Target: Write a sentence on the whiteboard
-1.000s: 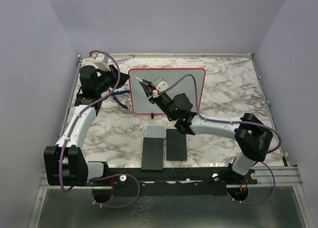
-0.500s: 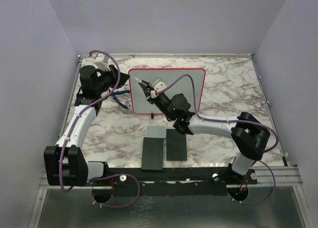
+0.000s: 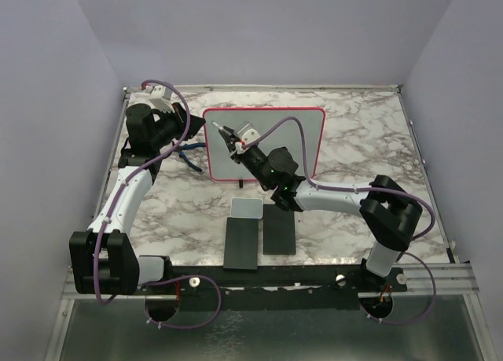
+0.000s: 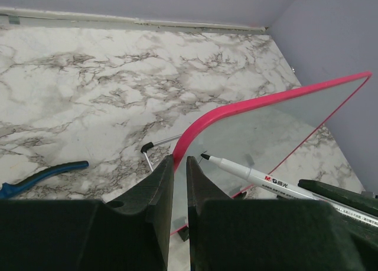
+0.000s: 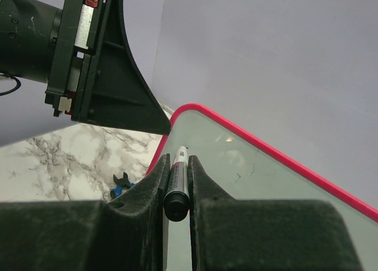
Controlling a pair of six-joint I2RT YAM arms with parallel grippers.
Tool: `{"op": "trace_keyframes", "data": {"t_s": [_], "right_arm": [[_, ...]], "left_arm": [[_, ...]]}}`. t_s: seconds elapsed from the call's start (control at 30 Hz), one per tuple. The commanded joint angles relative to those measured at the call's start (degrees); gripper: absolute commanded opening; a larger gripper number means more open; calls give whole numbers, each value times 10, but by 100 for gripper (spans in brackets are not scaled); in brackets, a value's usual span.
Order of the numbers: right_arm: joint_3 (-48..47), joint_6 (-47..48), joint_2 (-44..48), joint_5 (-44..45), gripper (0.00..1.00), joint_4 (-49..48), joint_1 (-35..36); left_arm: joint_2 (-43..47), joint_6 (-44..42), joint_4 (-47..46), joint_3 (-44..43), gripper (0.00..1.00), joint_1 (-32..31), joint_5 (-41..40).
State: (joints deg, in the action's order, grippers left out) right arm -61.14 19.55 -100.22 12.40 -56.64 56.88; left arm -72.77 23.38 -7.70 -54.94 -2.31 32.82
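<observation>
Top external shows the whiteboard (image 3: pixel 222 163) standing up on the marble bench (image 3: pixel 361 133), toward the far side. The left end effector (image 4: pixel 180 163) is squeezed tight on the board's pink left edge. The right end effector (image 5: pixel 178 162) grips a marker (image 4: pixel 254 175). Its tip is by the board's top left corner, maybe touching; hard to tell.

arms (image 3: pixel 126 192): wht links, blk joints | cables (image 3: pixel 292 119): purple | pincers (image 4: pixel 180 160): blk
</observation>
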Motion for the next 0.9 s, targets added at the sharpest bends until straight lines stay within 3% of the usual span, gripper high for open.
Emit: {"op": "trace_keyframes", "data": {"t_s": [0.0, 0.87], "right_arm": [[-17, 8, -16, 18, 1, -16, -4], [47, 18, 28, 57, 1, -37, -4]], "left_arm": [[5, 5, -12, 6, 15, -1, 26], [10, 5, -12, 8, 14, -1, 25]]}}
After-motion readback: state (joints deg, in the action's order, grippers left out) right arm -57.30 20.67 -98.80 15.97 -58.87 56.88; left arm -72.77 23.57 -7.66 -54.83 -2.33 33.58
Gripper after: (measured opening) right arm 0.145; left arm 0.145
